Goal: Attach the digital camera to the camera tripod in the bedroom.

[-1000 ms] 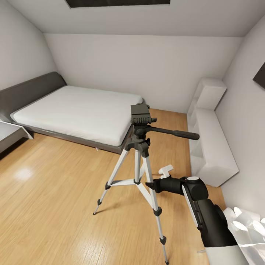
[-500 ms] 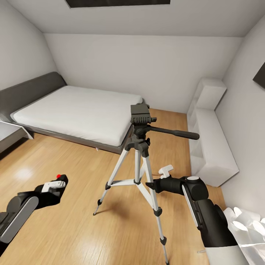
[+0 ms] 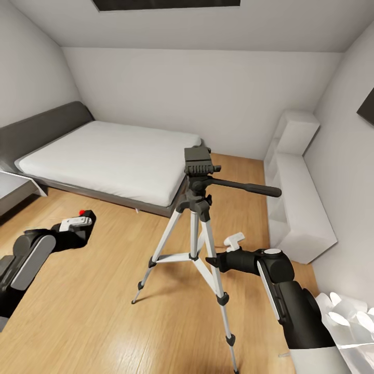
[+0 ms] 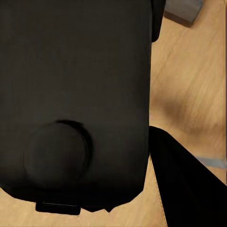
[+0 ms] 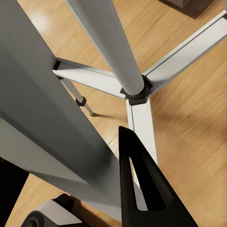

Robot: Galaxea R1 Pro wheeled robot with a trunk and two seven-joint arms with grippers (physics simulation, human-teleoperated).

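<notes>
Two arms frame the tall silver-legged camera tripod (image 3: pixel 200 218), which stands on the light wood floor (image 3: pixel 93 311) at the centre of the head view. Its dark grey head plate (image 3: pixel 198 162) is bare and its long black pan handle (image 3: pixel 246 187) points toward the right of the frame. At the left edge, the left gripper (image 3: pixel 78 231) is clamped on the small chunky black digital camera (image 3: pixel 77 228), whose red button shows on top. In the left wrist view the camera's dark body (image 4: pixel 75 94) sits between the fingers. The right gripper (image 3: pixel 215 261) sits just beside a tripod leg low in the frame; whether its fingers are apart or together I cannot tell.

To do the carry well, I judge the camera should rise above the head plate's height before crossing rightward, stay level with the button up, and descend straight onto the plate. It should keep away from the pan handle, and the legs must not be nudged.
</notes>
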